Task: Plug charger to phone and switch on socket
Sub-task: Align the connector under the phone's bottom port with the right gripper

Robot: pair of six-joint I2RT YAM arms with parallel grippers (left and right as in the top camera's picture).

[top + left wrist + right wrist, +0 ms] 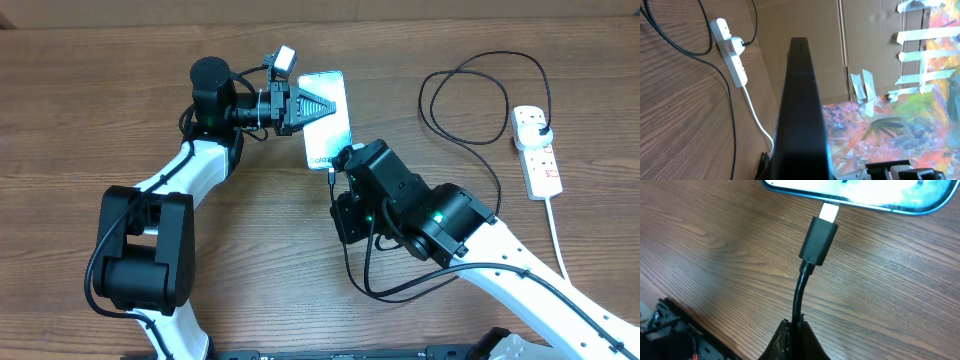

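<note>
The phone (330, 135) is held slanted above the table's middle back, its light screen up, with my left gripper (322, 108) shut on its left long side. In the left wrist view its dark edge (800, 110) runs straight up the picture. My right gripper (799, 326) is shut on the charger's thin black cable just behind the black connector (819, 240). The connector's silver tip (829, 212) meets the phone's near edge (860, 195), and most of the tip shows. The cable (470, 100) loops off to a white plug (540, 126) seated in the white socket (537, 150) at the right.
The socket's thick white cord (556, 230) runs toward the front right edge. In the left wrist view the socket (730, 50) lies far left, with black cable crossing the wood. The cable also trails under my right arm (430, 220). Cardboard and taped paper stand behind the table.
</note>
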